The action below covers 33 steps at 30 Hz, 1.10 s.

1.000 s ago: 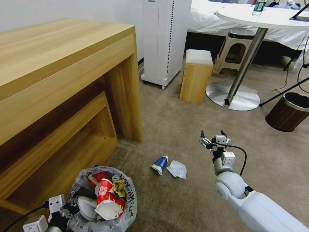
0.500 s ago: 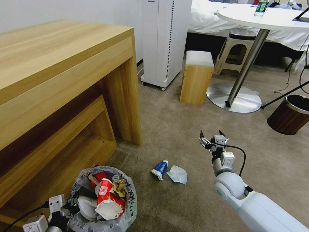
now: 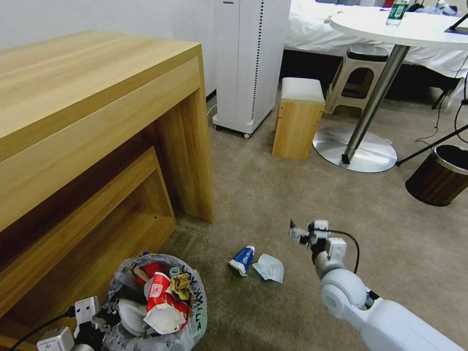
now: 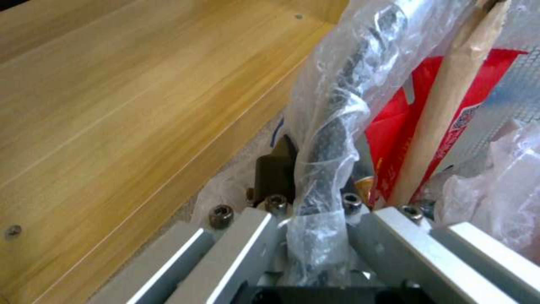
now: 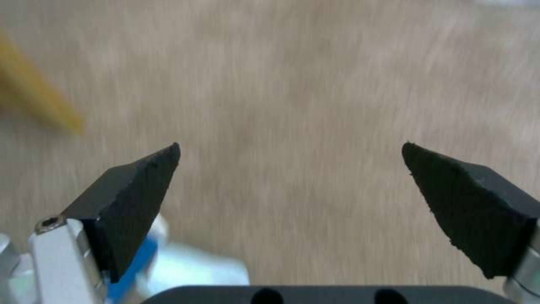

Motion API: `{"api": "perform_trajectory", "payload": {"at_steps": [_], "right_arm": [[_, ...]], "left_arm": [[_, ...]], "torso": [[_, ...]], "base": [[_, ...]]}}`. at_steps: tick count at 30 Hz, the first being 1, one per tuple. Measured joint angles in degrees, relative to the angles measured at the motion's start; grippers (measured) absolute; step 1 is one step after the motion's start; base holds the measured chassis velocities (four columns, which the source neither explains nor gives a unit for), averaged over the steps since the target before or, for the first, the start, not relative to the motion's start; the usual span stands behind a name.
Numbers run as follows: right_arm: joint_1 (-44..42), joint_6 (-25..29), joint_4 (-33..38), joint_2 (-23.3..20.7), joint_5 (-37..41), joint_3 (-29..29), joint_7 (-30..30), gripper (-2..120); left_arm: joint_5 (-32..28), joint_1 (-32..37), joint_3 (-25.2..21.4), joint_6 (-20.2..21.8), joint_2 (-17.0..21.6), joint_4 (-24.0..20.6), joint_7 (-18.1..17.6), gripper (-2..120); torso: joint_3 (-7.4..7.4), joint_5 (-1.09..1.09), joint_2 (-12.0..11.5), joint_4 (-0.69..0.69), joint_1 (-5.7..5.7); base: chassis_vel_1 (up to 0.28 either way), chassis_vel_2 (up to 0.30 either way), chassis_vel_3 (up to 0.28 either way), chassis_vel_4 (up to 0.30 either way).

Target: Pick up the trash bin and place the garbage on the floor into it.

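The trash bin, lined with a crinkly whitish bag, sits low at my left beside the desk, packed with red wrappers and white tissues. My left gripper is shut on its bag-covered rim, which runs between the fingers in the left wrist view. Garbage lies on the beige carpet floor: a blue-white wrapper and a pale crumpled piece beside it. My right gripper hangs open just right of them and holds nothing. In the right wrist view its fingertips stand wide apart over the carpet, with the blue-white wrapper at the edge.
A wooden desk with a lower shelf stands at the left. Behind are a white floor unit, a small wooden stool, a round table's metal base and a dark brown bin. Open carpet lies to the right.
My right gripper has dropped lower and shifted left, closer to the two pieces on the carpet, still open. The whole head view has shifted slightly. The left gripper keeps its hold.
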Motion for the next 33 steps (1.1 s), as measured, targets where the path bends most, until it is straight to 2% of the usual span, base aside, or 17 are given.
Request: {"api": "perform_trajectory", "payload": {"at_steps": [4, 9, 13, 16, 17, 20, 22, 24, 33], "right_arm": [[0.04, -3.77, -1.12, -1.32, 0.78, -1.87, -0.28, 100], [0.74, -3.75, -4.00, -2.54, -1.99, -5.15, -1.33, 100], [2.97, -0.11, -9.43, -2.48, -7.59, -9.49, -3.47, 100], [6.45, 5.48, -17.02, -1.82, -14.89, -15.07, -6.50, 100], [6.45, 5.48, -17.02, -1.82, -14.89, -15.07, -6.50, 100], [9.88, 10.45, -22.48, -0.48, -18.65, -18.68, -9.05, 100], [10.57, 11.16, -23.40, -0.15, -19.13, -19.28, -9.47, 100], [13.51, 14.16, -26.67, 1.45, -20.63, -22.82, -10.56, 99], [16.18, 15.75, -30.83, 4.56, -22.24, -28.14, -11.09, 96]], "left_arm": [[-0.01, -0.20, 0.00, -0.12, -0.13, 0.42, 0.00, 0], [0.11, -0.52, 0.19, -0.25, -0.56, 0.91, 0.04, 0], [0.34, -0.84, 0.42, -0.42, -1.03, 1.49, 0.11, 0], [0.39, -0.91, 0.49, -0.61, -1.50, 1.67, 0.16, 0], [0.39, -0.91, 0.49, -0.61, -1.50, 1.67, 0.16, 0], [0.38, -0.83, 0.40, -0.86, -1.65, 1.68, 0.24, 0], [0.38, -0.82, 0.36, -0.88, -1.67, 1.68, 0.24, 0], [0.34, -0.82, 0.34, -1.03, -1.97, 1.69, 0.25, 0], [0.16, -0.69, -0.03, -1.12, -2.35, 1.58, 0.25, 0]], "torso": [[0.00, -0.01, 0.00, 0.00, 0.00], [0.00, -0.02, 0.00, 0.00, 0.00], [0.00, 0.01, 0.00, 0.00, 0.00], [0.01, 0.01, 0.00, 0.00, 0.00], [0.01, 0.01, 0.00, 0.00, 0.00], [0.00, 0.00, 0.00, 0.00, 0.00], [0.00, 0.00, 0.00, 0.00, 0.00], [0.01, -0.01, 0.00, 0.01, 0.00], [0.00, 0.00, 0.00, 0.00, 0.00]], "base": [[0.000, 0.000, 0.000, 0.000], [0.000, 0.000, 0.000, 0.000], [0.000, 0.000, 0.000, 0.000], [0.000, 0.000, 0.000, 0.000], [0.000, 0.000, 0.000, 0.000], [0.000, 0.000, 0.000, 0.000], [0.000, 0.000, 0.000, 0.000], [0.000, 0.000, 0.000, 0.000], [0.000, 0.000, 0.000, 0.000]]}}
